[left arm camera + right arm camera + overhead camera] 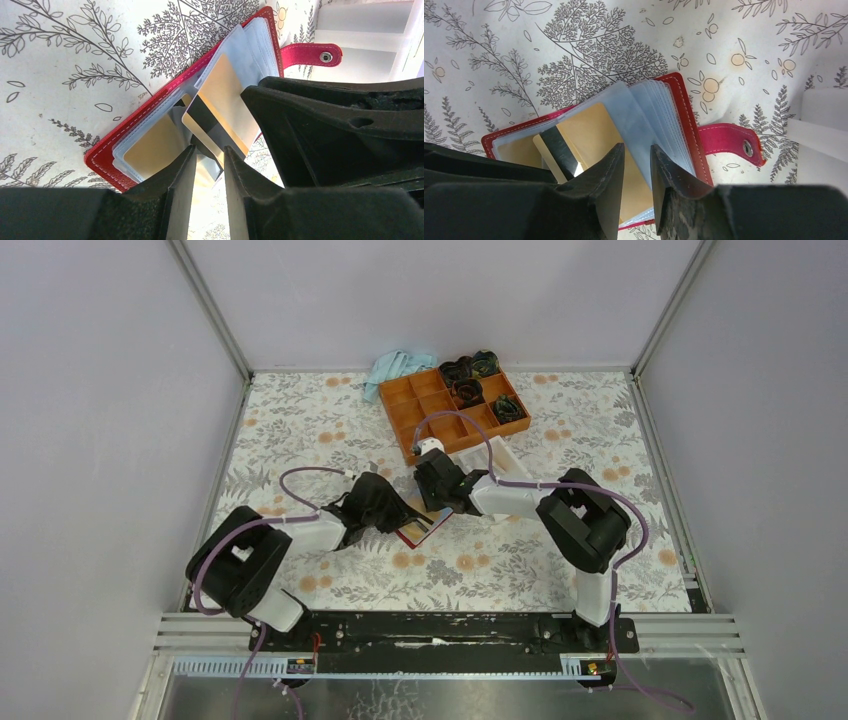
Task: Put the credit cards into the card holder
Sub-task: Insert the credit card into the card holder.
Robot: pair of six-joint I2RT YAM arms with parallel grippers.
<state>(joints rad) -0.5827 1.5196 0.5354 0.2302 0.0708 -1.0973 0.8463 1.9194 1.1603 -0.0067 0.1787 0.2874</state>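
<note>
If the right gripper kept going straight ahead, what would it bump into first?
Probably the clear sleeves of the open card holder, which lie right ahead of the right gripper; depth is hard to judge.

Left pincer (398, 513), right pincer (444, 502) over card holder (421, 532)

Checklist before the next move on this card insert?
1. Card holder lies open: ok.
2. Striped gold card pushed fully in: not ok, its stripe end sticks out at an angle.
3. Left gripper pinching that card: cannot tell; the card's corner sits between its jaws.
4. Right gripper jaws apart above the clear sleeves: ok.
5. Snap tab clear of the pockets: ok, it lies out to the side.
6. Second gold card fully seated: ok.
</note>
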